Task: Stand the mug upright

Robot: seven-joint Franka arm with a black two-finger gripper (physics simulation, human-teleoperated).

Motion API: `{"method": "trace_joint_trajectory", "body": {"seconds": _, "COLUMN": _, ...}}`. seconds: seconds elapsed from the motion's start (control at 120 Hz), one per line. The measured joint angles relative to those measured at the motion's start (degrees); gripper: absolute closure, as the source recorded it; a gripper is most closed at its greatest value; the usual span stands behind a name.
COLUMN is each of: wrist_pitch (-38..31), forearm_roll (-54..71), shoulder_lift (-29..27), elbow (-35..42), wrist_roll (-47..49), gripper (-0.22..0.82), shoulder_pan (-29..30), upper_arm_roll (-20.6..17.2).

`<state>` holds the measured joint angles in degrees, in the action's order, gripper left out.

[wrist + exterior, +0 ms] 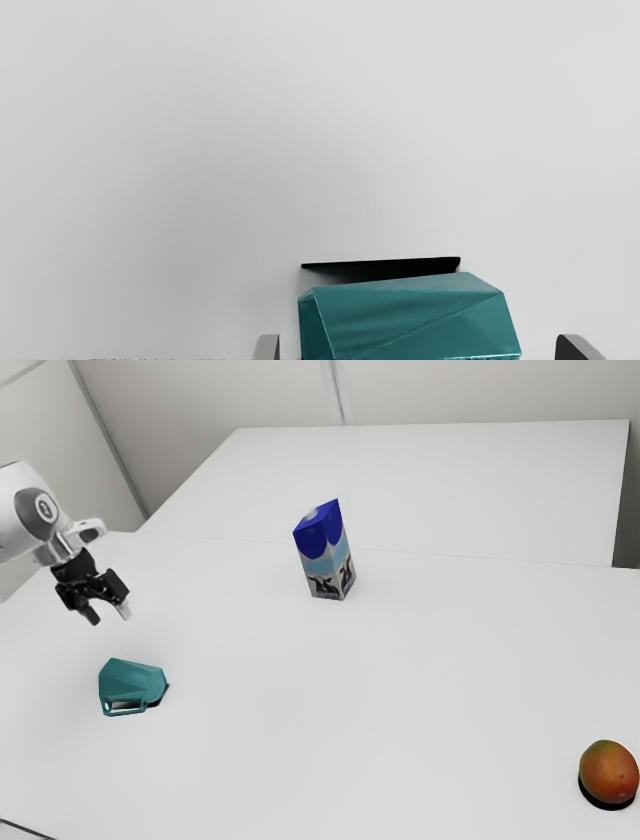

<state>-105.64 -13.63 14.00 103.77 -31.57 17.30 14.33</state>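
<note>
The gripper hangs in the air at the exterior view's left, above the table and beyond the teal mug. That mug lies on its side, its handle turned toward the exterior view's bottom edge. In the wrist view the gripper is open, one fingertip on either side of the mug, with a gap to each. Part of the mug is cut off by that view's edge, its handle included.
A blue and white milk carton stands upright near the middle of the white table. A red-orange mango lies at the exterior view's lower right, far from the mug.
</note>
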Motion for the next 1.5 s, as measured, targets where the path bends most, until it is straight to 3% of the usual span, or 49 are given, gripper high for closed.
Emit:
{"method": "trace_joint_trajectory", "body": {"seconds": 0.6, "wrist_pitch": 6.6, "forearm_roll": -12.2, "shoulder_lift": 8.6, "elbow": 0.0, "wrist_roll": -11.4, "gripper": 0.00, "shoulder_pan": 8.8, "upper_arm_roll": -0.8}}
{"method": "trace_joint_trajectory", "body": {"seconds": 1.05, "wrist_pitch": 7.9, "forearm_roll": -18.5, "shoulder_lift": 9.8, "elbow": 1.5, "wrist_roll": -11.4, "gripper": 0.00, "shoulder_pan": 11.0, "upper_arm_roll": -0.8}}
{"method": "trace_joint_trajectory", "body": {"seconds": 1.283, "wrist_pitch": 8.8, "forearm_roll": -19.0, "shoulder_lift": 9.2, "elbow": 2.5, "wrist_roll": -10.6, "gripper": 0.12, "shoulder_pan": 10.9, "upper_arm_roll": -0.7}}
{"method": "trace_joint_trajectory", "body": {"seconds": 1.5, "wrist_pitch": 10.3, "forearm_roll": -20.4, "shoulder_lift": 8.2, "elbow": 3.6, "wrist_roll": -10.2, "gripper": 0.17, "shoulder_pan": 11.0, "upper_arm_roll": -0.7}}
